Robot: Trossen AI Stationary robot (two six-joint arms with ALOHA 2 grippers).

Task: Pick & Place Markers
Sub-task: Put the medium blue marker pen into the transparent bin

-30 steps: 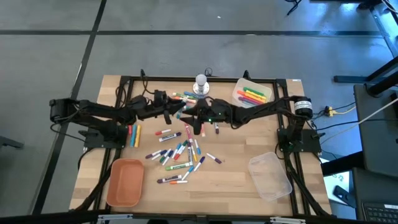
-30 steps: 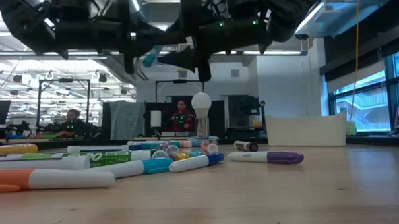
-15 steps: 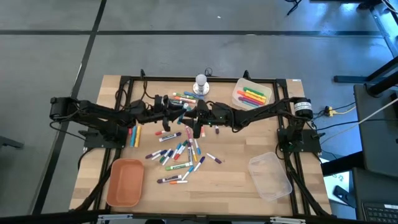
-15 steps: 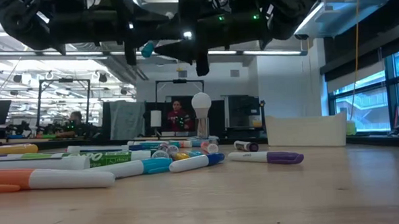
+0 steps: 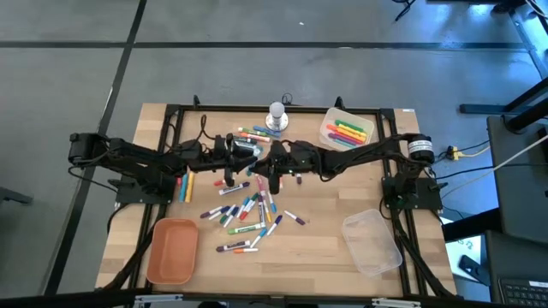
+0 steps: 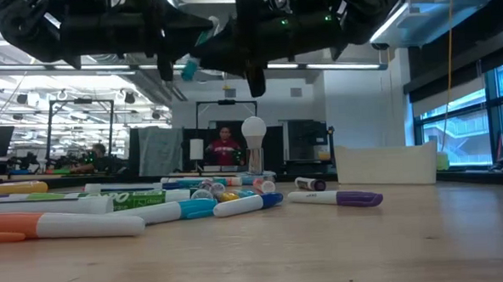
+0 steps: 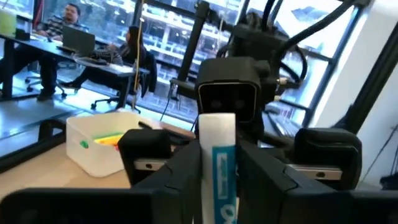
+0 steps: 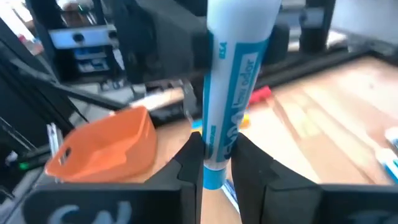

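Note:
One marker (image 8: pixel 233 81), white with blue print, hangs in the air above the table's middle between my two grippers. My left gripper (image 5: pixel 241 156) and right gripper (image 5: pixel 264 158) face each other, each shut on one end of it. The low view shows its teal cap (image 6: pixel 189 69) high over the table. In the left wrist view the marker (image 7: pixel 217 168) runs forward between my fingers toward the right gripper. Many more markers (image 5: pixel 248 210) lie loose on the wooden table. My left gripper has the marker's barrel (image 7: pixel 217 186) between its two fingers, and no gap shows on either side. The fingers come level from the table's left and lie along the marker, which is clear of the table. My right gripper pinches the marker near its blue-tipped end (image 8: pixel 214 165) between its two fingers (image 8: pixel 189 165). They come level from the table's right and lie along the marker. The barrel sticks out past the fingertips toward the left gripper.
An orange bowl (image 5: pixel 173 250) stands near left and an empty clear tub (image 5: pixel 372 241) near right. A clear tub (image 5: pixel 345 130) holding markers and a silver-white knob (image 5: pixel 276 113) stand at the far edge. More markers lie at the left (image 5: pixel 185 184) and at the far middle (image 5: pixel 253 134).
My left gripper has carried the marker a little toward the table's near edge, up to the right gripper, staying high above the table. The right gripper has kept its place.

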